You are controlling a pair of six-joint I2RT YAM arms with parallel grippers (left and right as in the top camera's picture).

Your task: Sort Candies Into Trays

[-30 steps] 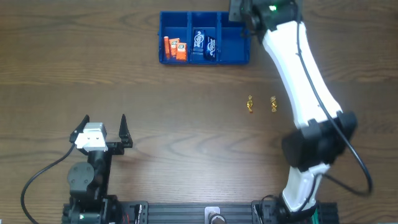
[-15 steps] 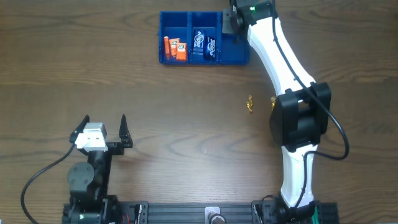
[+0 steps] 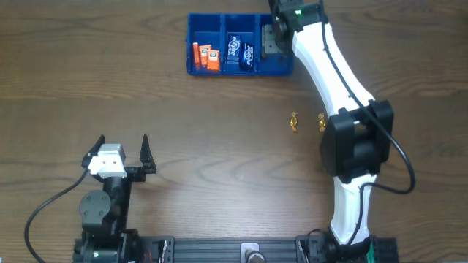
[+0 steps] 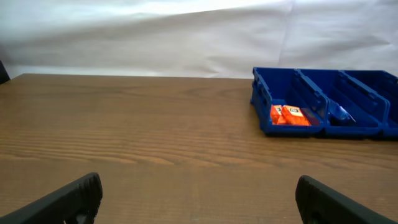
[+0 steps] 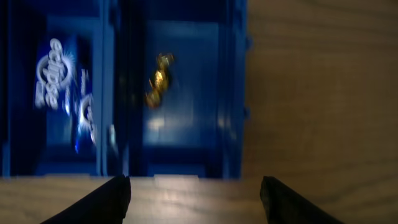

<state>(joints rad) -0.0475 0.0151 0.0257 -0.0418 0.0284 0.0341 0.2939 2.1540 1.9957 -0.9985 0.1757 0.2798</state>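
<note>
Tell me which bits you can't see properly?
Top view: the right arm covers the right compartment of the blue tray.
Left wrist view: the picture's edge cuts off that compartment.
Top view: the two gold candies on the table are too small to show their wrappers.
Right wrist view: the gold candy in the tray is blurred.

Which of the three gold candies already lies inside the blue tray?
The gold candy in the blue tray's end compartment, beside the blue-wrapped candies. The other two gold candies lie on the wooden table, outside it.
</note>
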